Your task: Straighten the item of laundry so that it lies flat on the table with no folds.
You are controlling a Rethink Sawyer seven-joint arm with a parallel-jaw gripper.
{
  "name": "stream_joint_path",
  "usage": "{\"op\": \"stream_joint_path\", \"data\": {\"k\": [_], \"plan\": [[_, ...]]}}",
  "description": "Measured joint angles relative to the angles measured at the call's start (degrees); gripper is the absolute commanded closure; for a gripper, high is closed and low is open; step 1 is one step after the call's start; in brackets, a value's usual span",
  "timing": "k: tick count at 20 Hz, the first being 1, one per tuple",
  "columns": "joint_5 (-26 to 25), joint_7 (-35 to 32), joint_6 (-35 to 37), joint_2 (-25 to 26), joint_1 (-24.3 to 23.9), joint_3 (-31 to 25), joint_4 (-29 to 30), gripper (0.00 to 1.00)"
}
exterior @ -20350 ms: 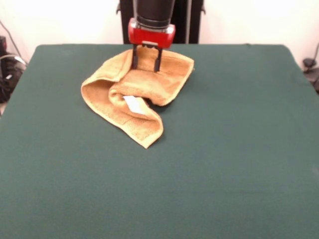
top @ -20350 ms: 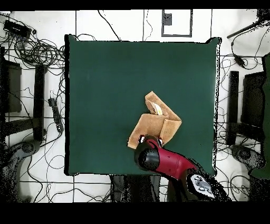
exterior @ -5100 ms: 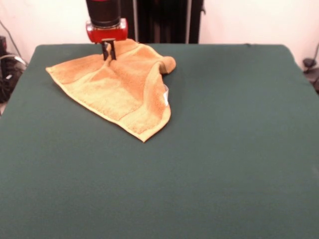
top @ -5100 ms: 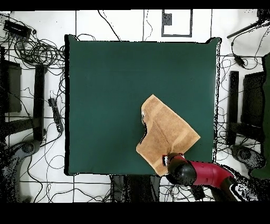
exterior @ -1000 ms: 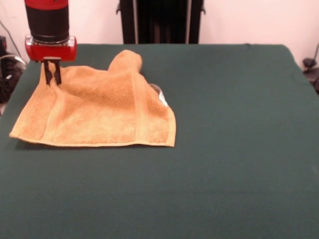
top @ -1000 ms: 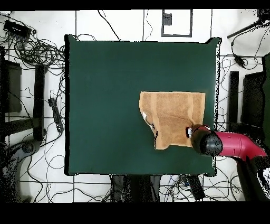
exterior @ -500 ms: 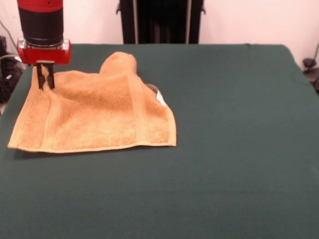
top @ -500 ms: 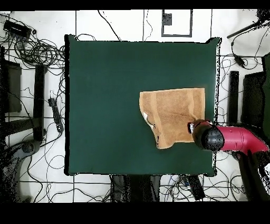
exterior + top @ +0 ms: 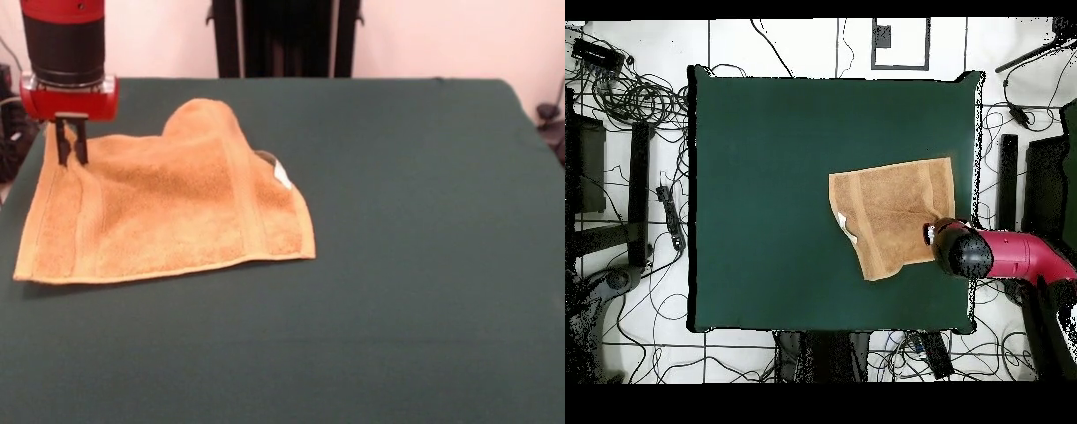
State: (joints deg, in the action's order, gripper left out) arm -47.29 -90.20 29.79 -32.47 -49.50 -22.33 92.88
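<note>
The orange-tan terry towel is spread on the left part of the green counter, one far corner humped; its far-left corner is pinched by the pincer.

The orange-tan terry towel lies mostly spread on the dark green counter, near its left edge in the front view. Its far side is folded into a raised hump, and a small white tag shows at its right edge.

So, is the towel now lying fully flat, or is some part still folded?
Not fully flat. The towel is mostly spread, but its far corner near the white tag is folded, and the gripper pinches another corner.
</note>
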Motion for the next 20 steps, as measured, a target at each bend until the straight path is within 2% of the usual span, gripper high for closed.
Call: {"op": "stream_joint_path", "data": {"k": [20], "plan": [[-0.1, 0.0, 1.7, 0.3, -1.6, -3.2, -3.0, 1.00]]}}
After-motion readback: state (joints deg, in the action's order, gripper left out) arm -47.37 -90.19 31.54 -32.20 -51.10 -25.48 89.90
